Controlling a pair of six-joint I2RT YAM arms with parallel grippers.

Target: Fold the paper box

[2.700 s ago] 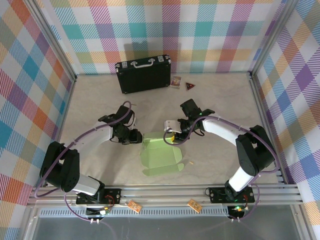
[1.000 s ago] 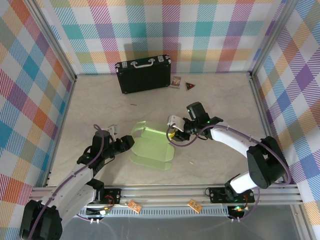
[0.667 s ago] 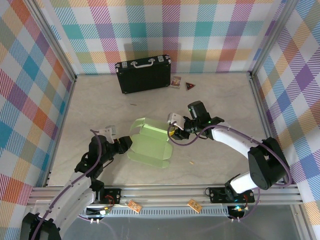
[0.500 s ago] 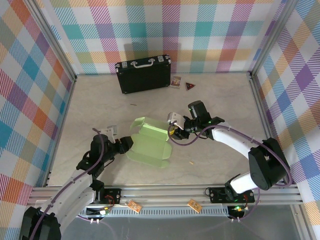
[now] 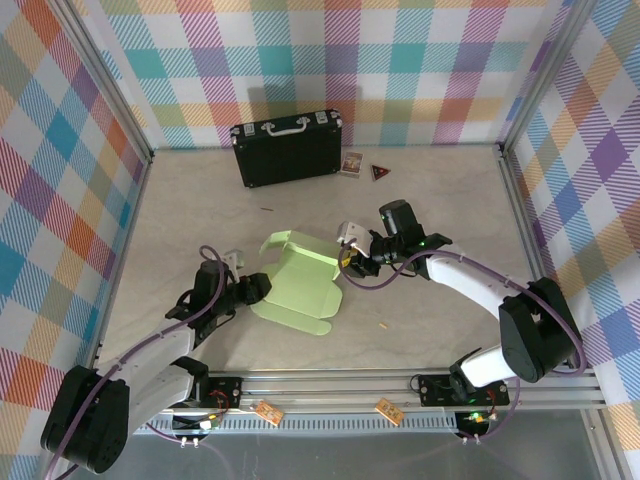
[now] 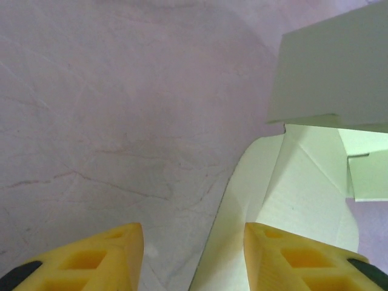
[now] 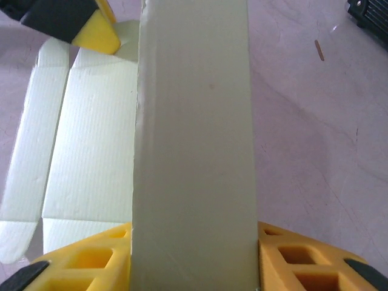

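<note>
Low, right arm [image 5: 470,275] at paper box [image 5: 300,285]

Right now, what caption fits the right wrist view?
Right gripper holds a panel of the pale green paper box between its yellow fingers, over the marbled table.

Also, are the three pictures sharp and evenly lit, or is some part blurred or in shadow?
Top external: sharp, even light, a soft shadow behind the black case. Left wrist: the paper box glows bright below, its raised flap shaded grey. Right wrist: the near panel looks dull and slightly soft.
</note>
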